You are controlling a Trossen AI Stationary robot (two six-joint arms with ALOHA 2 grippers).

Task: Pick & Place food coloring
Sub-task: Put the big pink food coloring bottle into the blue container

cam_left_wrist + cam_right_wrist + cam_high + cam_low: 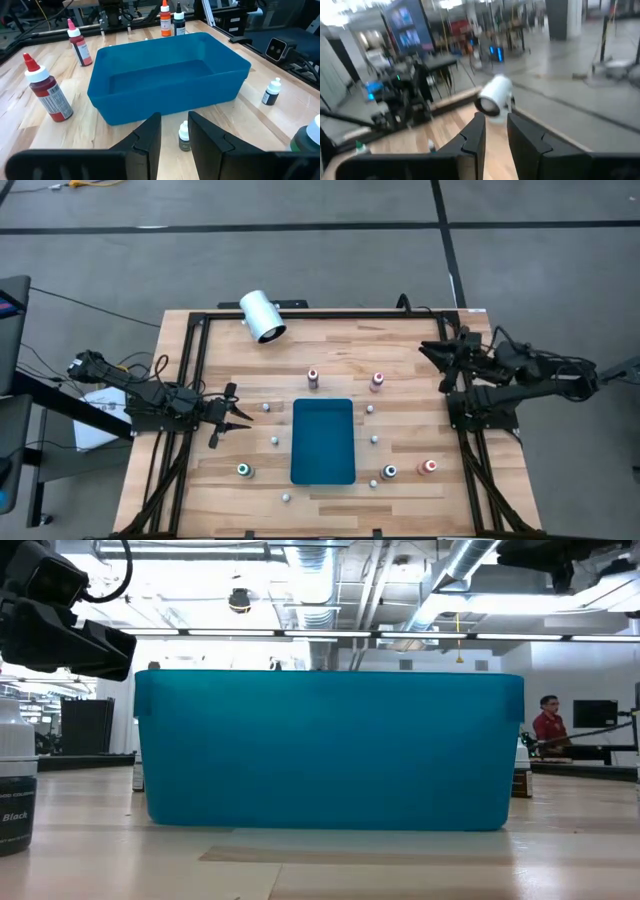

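The food coloring bottles stand upright on the wooden table around a teal rectangular bin (322, 442): a dark red one (313, 377), a pink one (377, 382), a green one (244, 471), a dark one (389, 472) and an orange one (428, 467). Several tiny white-capped bottles stand between them. My left gripper (238, 418) is at the table's left, pointing at the bin, open with a narrow gap. One tiny bottle (184, 137) stands just beyond its fingertips, untouched. My right gripper (437, 352) hangs raised over the far right corner, open, holding nothing.
A large white cylinder (262, 316) lies on its side at the table's far edge, ahead of the right gripper (494, 131). A black frame runs along the table's left, far and right edges. Two tiny bottles stand between the left gripper and the bin.
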